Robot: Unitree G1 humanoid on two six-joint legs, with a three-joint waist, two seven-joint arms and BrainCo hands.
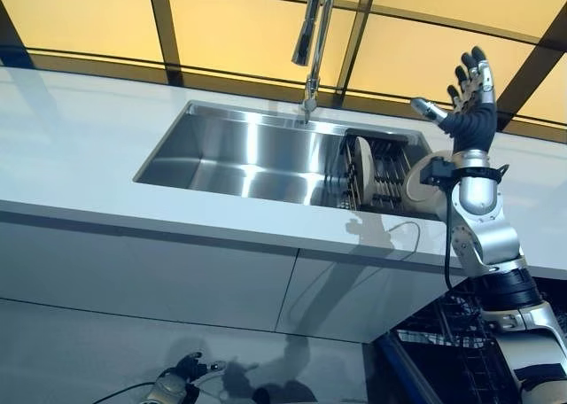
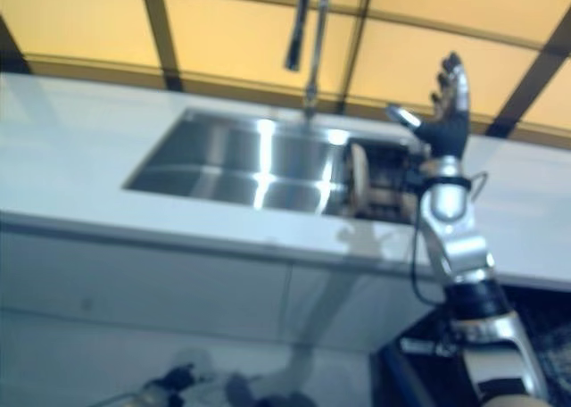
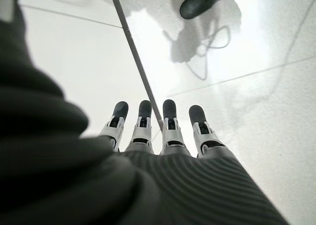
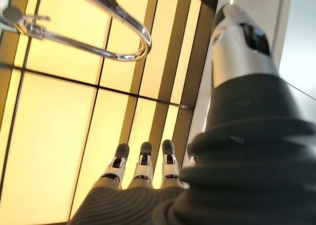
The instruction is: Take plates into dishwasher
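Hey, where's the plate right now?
In the left eye view the plate stands on edge in the dish rack at the right end of the sink, just left of the raised, empty right hand.

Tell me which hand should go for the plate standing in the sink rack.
Right. The right hand is raised, fingers open, above the counter just beside the rack holding the plate at the sink's right end. The left hand hangs low by the floor, far from it.

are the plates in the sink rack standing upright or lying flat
Upright: the plates stand on edge in the rack at the sink's right end. The open right hand is raised above them.
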